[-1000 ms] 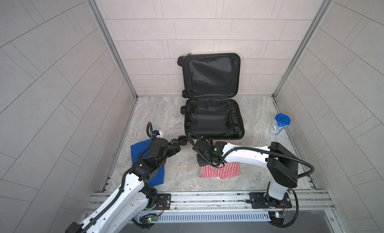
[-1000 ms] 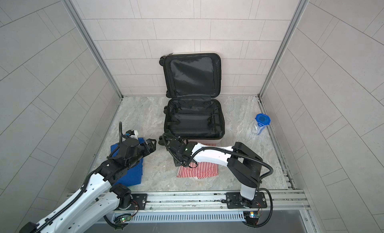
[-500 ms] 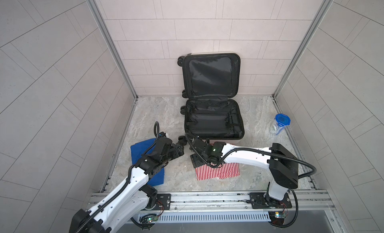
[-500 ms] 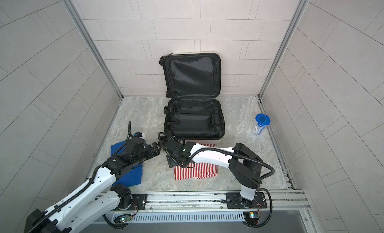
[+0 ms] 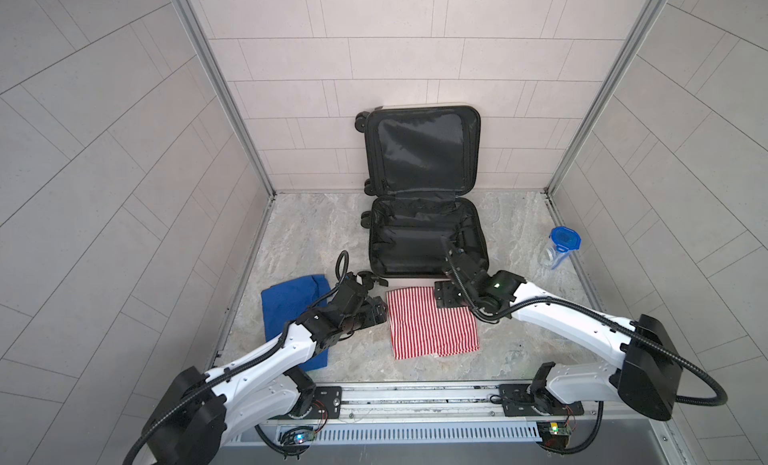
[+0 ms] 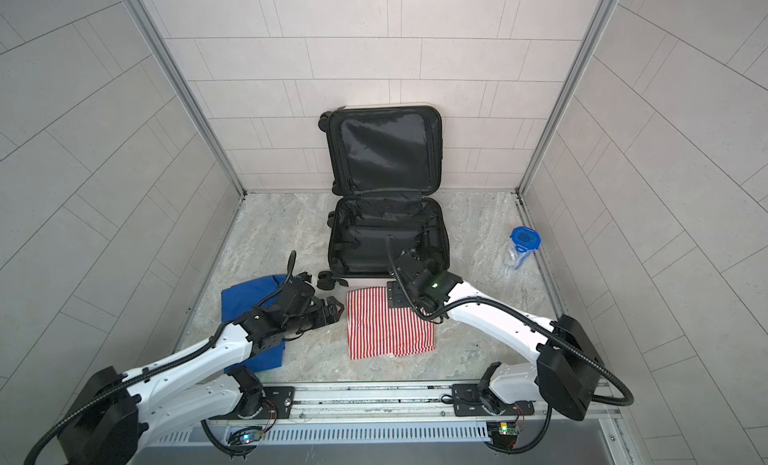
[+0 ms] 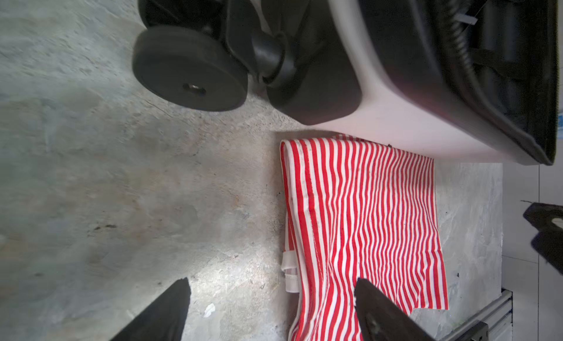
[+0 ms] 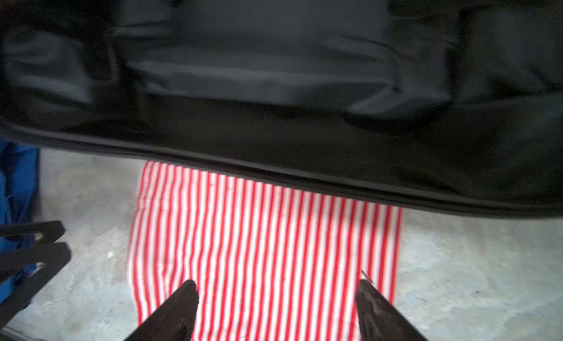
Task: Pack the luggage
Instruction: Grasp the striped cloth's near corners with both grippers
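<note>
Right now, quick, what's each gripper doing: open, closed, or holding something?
Left gripper: open, holding nothing, over the edge of the striped cloth.
Right gripper: open, holding nothing, over the striped cloth.

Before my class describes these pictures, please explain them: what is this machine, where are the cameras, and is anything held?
These are two white robot arms. Two pictures look down from above; the other two come from a camera on each wrist. On the floor are an open suitcase, a red-striped cloth, a blue cloth and a blue-lidded jar. The left fingers and right fingers stand open, holding nothing.
</note>
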{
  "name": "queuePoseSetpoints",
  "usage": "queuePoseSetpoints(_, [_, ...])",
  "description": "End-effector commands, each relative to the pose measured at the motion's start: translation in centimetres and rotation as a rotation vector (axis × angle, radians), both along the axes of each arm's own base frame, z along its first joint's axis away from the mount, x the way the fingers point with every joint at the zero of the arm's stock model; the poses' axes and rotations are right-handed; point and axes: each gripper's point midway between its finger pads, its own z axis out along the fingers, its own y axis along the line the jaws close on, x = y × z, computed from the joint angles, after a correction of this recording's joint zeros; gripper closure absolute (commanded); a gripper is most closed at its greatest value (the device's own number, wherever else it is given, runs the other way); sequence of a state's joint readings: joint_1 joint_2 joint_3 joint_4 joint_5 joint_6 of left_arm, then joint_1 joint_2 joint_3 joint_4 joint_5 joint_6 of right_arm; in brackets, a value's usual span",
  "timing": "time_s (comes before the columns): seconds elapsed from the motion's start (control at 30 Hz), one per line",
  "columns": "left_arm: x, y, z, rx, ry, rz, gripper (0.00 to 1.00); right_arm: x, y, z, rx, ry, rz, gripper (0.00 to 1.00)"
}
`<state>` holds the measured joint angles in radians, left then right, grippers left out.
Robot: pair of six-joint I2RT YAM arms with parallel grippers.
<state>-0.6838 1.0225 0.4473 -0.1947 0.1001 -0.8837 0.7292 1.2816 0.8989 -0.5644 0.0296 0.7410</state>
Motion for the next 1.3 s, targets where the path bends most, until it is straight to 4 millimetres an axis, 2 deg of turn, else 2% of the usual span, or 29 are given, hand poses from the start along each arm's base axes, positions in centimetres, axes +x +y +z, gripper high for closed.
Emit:
queuePoseSetpoints(0.0, [0.4, -1.1, 0.0, -0.049, -0.011, 0.011, 0.1, -1.2, -3.7, -1.4, 0.009, 0.055, -0.069, 0.15])
queuePoseSetpoints(0.07, [0.4, -1.7, -0.4, -0.052, -0.004, 0.0, 0.1, -1.7, -5.7, -2.6, 0.046, 0.093, -0.123, 0.15])
queuePoseSetpoints(0.13, [0.4, -2.2, -0.9, -0.053, 0.006, -0.01, 0.1, -2.1, -6.7, -3.7, 0.088, 0.119, -0.155, 0.15])
queuePoseSetpoints(0.27, [0.4, -3.2, -2.0, -0.058, 0.031, -0.024, 0.11, -3.4, -7.6, -6.1, 0.143, 0.176, -0.193, 0.17])
queuePoseSetpoints(0.43, [0.4, -4.1, -3.0, -0.044, 0.05, -0.041, 0.12, -3.9, -7.3, -7.7, 0.175, 0.207, -0.203, 0.21])
queuePoseSetpoints(0.67, [0.3, -4.4, -4.5, -0.018, 0.067, -0.044, 0.14, -4.2, -6.8, -9.3, 0.21, 0.235, -0.218, 0.28])
queuePoseSetpoints(1.03, [0.2, -5.9, -6.1, -0.015, 0.089, -0.066, 0.17, -3.9, -5.8, -10.4, 0.271, 0.242, -0.241, 0.43])
queuePoseSetpoints(1.2, [0.2, -6.6, -6.3, -0.024, 0.093, -0.08, 0.27, -3.9, -5.1, -10.5, 0.279, 0.241, -0.235, 0.55])
queuePoseSetpoints(1.27, [0.2, -6.9, -6.3, -0.03, 0.095, -0.088, 0.38, -4.0, -4.7, -10.3, 0.276, 0.236, -0.229, 0.61])
